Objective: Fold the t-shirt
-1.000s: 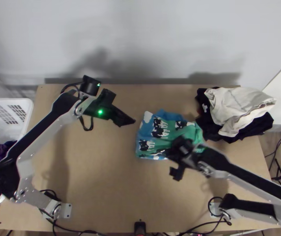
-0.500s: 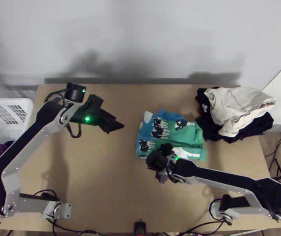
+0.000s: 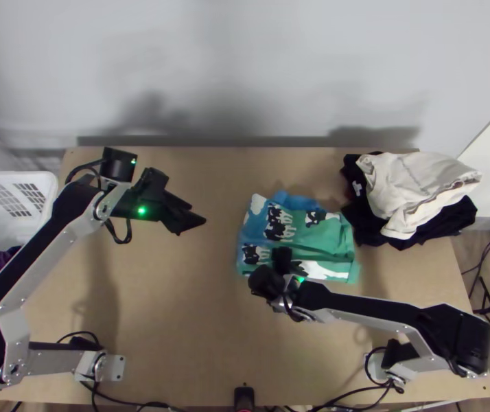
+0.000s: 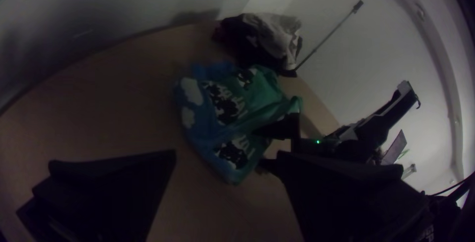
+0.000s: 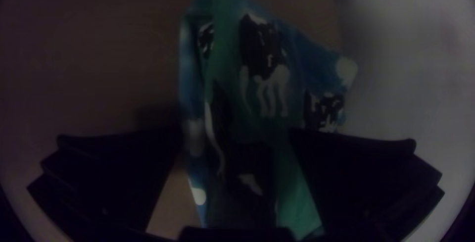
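L gripper (image 3: 197,213), spread, has backed off the cow-print tee (image 3: 313,237); R gripper (image 5: 236,133), also spread, has shifted along its near edge, prob. for another fold.

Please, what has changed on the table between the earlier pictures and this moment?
The left pincer moved further left, away from the t-shirt. The right pincer also shifted left and is now at the shirt's near edge, with its fingers apart. I see nothing newly gripped. The shirt's visible part lies where it was, and the clothes pile stayed unchanged.
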`<move>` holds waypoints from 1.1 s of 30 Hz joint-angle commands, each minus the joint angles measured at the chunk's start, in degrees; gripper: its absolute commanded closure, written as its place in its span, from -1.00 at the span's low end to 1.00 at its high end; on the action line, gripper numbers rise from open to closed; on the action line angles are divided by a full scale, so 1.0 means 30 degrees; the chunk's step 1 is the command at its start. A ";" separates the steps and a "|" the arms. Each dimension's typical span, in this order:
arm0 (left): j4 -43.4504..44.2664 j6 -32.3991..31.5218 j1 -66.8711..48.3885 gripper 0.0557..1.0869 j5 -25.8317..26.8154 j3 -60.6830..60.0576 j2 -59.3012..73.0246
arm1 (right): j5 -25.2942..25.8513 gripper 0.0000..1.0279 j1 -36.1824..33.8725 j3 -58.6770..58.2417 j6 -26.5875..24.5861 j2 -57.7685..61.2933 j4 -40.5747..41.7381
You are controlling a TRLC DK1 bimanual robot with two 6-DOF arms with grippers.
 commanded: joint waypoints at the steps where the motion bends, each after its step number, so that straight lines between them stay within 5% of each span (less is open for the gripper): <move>1: -0.0074 0.0283 0.0538 -0.90 0.0008 -0.0197 -0.0222 | 0.0977 -0.93 -0.0339 -0.0098 -0.1119 0.0558 0.1000; 14: -0.0279 0.1103 0.1212 -0.90 0.0067 -0.0372 -0.0163 | 0.2383 -0.90 -0.2038 -0.0010 -0.3755 0.3282 0.5102; 19: -0.0572 0.1484 0.1651 -0.90 0.0126 -0.0372 -0.0251 | 0.2354 -0.25 -0.2390 0.0312 -0.3872 0.3458 0.5248; 22: -0.0718 0.1660 0.1827 -0.90 0.0155 -0.0372 -0.0339 | 0.2119 0.43 -0.2536 0.0283 -0.4048 0.3282 0.6010; 28: -0.1158 0.2041 0.2120 -0.90 0.0272 -0.0285 -0.0661 | -0.0137 0.92 -0.3181 0.0781 -0.3550 0.1642 0.4252; 33: -0.1392 0.2041 0.2442 -0.90 0.0301 -0.0255 -0.0779 | -0.0810 0.94 -0.3474 0.1279 -0.3286 0.0147 0.3051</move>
